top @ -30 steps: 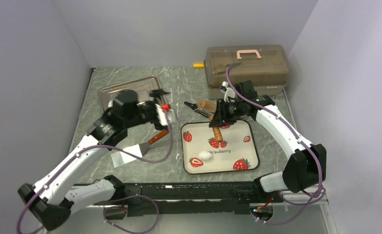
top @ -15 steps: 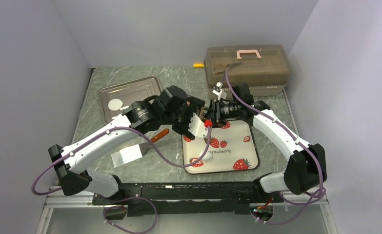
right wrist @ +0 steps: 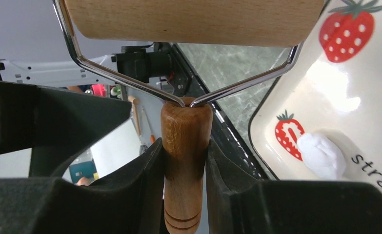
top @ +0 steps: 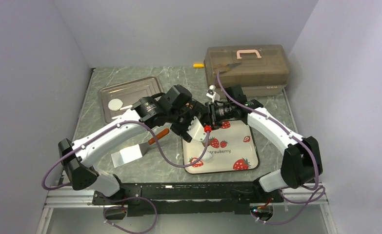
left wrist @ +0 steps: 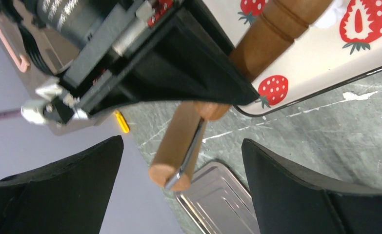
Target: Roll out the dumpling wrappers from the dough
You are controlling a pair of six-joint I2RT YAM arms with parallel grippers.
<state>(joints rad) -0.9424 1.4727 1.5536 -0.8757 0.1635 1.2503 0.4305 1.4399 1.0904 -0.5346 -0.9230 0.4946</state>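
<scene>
Right gripper [right wrist: 186, 161] clamps the roller [right wrist: 193, 19] by its wooden handle; the barrel sits beyond the plate [right wrist: 335, 92] rim. Left gripper [left wrist: 181, 146] is fully released, its fingers spread either side of the barrel without contact. Dough [right wrist: 320, 153] lies on the plate beside a strawberry print. One wrapper [top: 115, 104] lies in the tray [top: 140, 87].

Soft white dough [right wrist: 320, 155] sits on strawberry plate [right wrist: 340, 87]; flat round wrapper [top: 114, 104] in tray [top: 145, 87].

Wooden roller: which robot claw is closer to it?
Right. The right gripper grips the wooden roller by its handle; the left gripper is open, facing its drum, not touching.
</scene>
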